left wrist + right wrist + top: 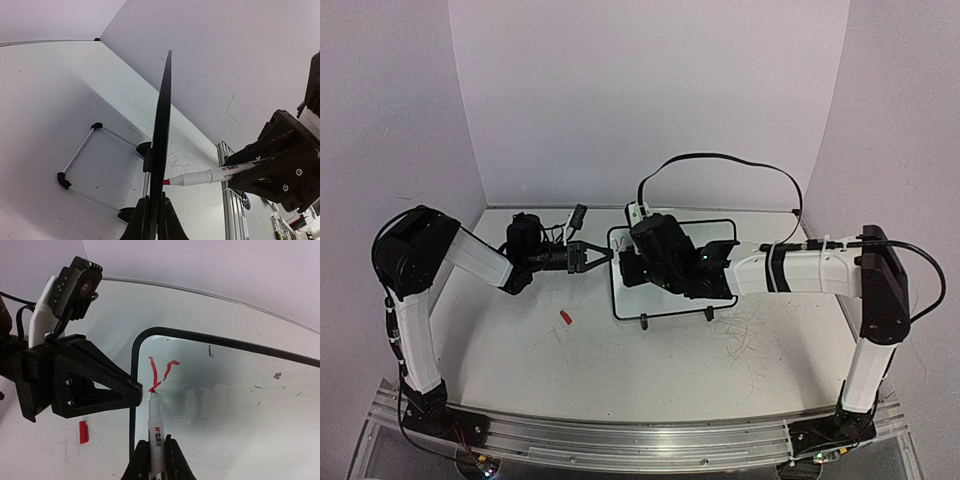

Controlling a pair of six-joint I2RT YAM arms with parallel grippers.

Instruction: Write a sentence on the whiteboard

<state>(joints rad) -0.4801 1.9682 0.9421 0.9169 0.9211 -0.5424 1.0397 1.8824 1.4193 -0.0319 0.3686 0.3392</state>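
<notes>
The whiteboard (620, 275) stands tilted on its wire stand near the table's middle. My left gripper (603, 255) is shut on its left edge, seen edge-on in the left wrist view (162, 130). My right gripper (156, 452) is shut on a white marker (156, 427) with a red tip, which touches the board's face (225, 405) near the top left corner. Of the sentence, only one red letter, a "Y" (159, 374), shows. In the left wrist view the marker (210, 176) reaches the board from the right. The right arm hides most of the board in the top view.
A red marker cap (566, 317) lies on the table left of the board, also in the right wrist view (84, 432). The board's wire stand (80, 167) with black feet rests behind it. White walls enclose the back and both sides.
</notes>
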